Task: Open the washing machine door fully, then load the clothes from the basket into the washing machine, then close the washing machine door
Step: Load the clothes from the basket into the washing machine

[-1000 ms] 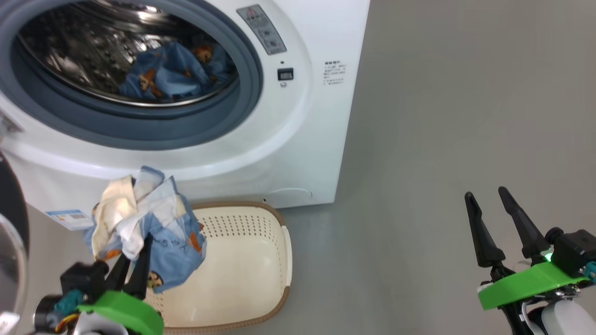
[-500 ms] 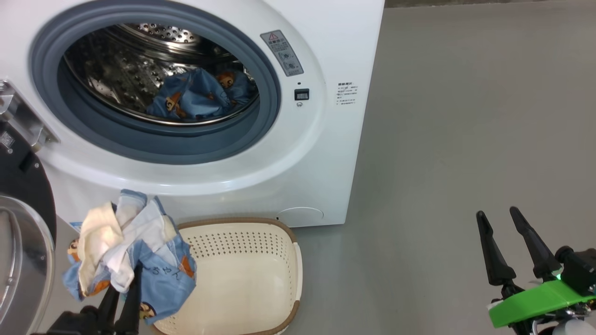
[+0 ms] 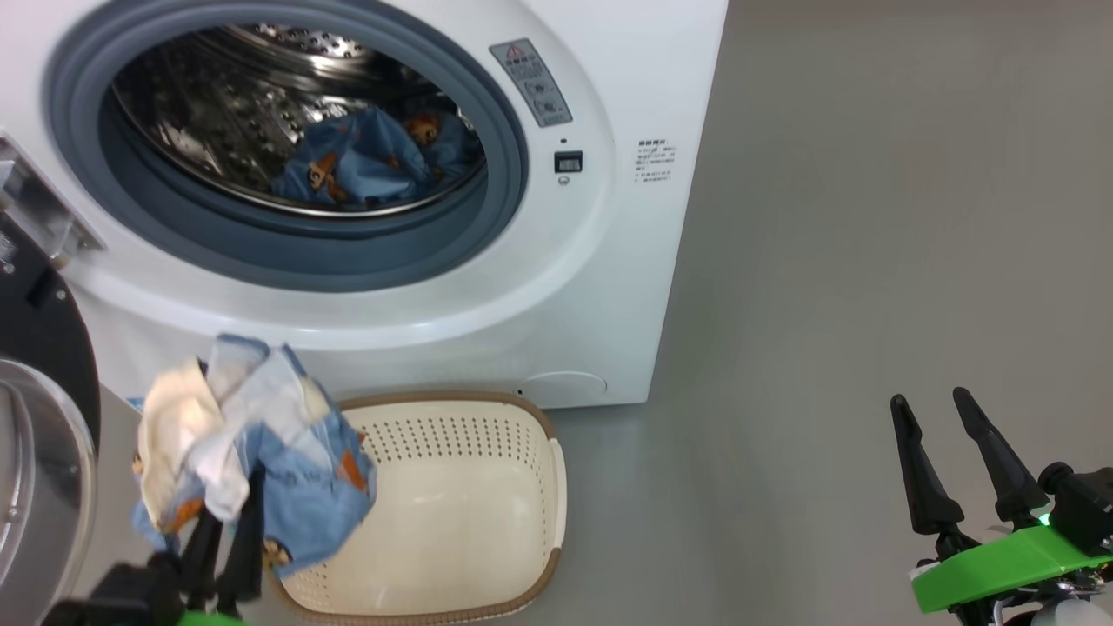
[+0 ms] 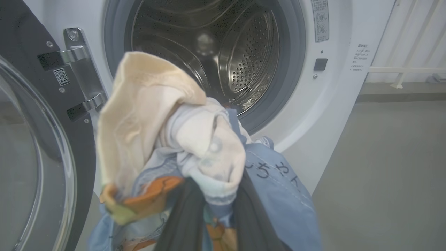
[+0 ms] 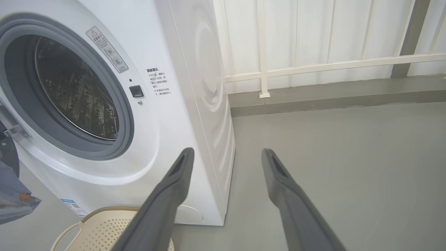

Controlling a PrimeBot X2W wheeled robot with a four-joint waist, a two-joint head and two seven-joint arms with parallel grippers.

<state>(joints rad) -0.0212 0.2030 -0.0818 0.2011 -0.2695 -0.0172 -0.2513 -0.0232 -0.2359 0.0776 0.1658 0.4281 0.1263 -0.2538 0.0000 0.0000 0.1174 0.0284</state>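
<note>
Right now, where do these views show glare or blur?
Head view: bright glints on the drum, and the held clothes look slightly smeared. Left wrist view: those clothes sit close and soft, with the drum sharper behind. Right wrist view: rippled sheen on the washing machine side panel.

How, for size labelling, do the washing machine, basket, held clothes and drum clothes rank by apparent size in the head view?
Washing machine
Basket and held clothes: near alike; clothes hang nearer the camera
Clothes in the drum
</note>
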